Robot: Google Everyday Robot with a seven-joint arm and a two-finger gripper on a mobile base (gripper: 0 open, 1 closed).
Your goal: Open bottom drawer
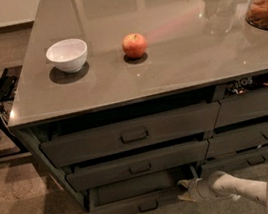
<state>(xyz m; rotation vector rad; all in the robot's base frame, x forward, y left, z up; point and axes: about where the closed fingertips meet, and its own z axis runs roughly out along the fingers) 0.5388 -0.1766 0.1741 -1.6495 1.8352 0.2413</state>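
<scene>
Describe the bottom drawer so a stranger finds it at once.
Start at the grey counter and go down its left stack of wide drawers. The bottom drawer is lowest, with the slimmest front, pulled out; the gripper sits at its right end.
</scene>
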